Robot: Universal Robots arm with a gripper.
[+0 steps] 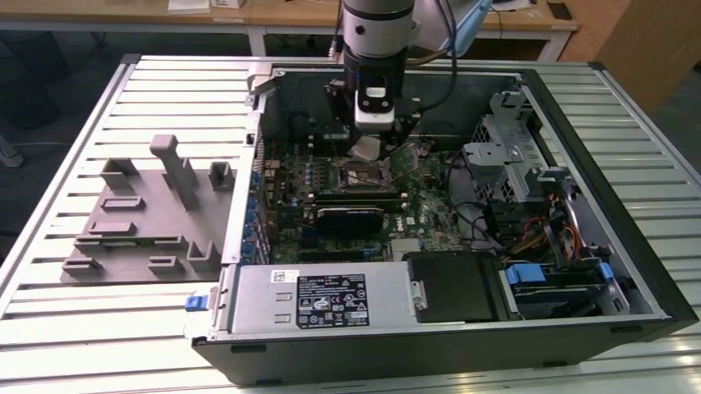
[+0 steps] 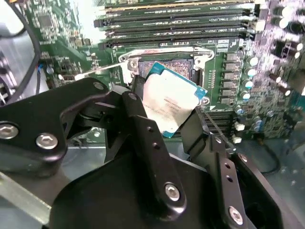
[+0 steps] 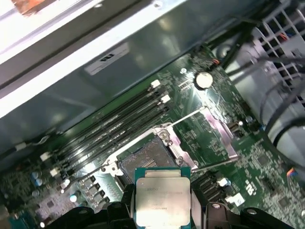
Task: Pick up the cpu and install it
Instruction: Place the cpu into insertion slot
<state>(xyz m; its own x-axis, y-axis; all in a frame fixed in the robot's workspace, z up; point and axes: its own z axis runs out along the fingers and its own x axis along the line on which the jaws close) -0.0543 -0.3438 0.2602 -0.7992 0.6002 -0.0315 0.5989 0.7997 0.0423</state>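
Above socket [image 3: 147,157], square silvery cpu [image 3: 162,198]

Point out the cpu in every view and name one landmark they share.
Exterior view: the cpu hangs tilted in the hand, just above the motherboard.
Second wrist view: the cpu is gripped between the hand's black fingers, in front of the socket.
First wrist view: the cpu shows its metal top, beside the socket.
Shared landmark: the socket with its metal frame.

Silvery square cpu [image 2: 172,106], tilted, in the claw [image 2: 167,110] above the socket [image 3: 148,159].
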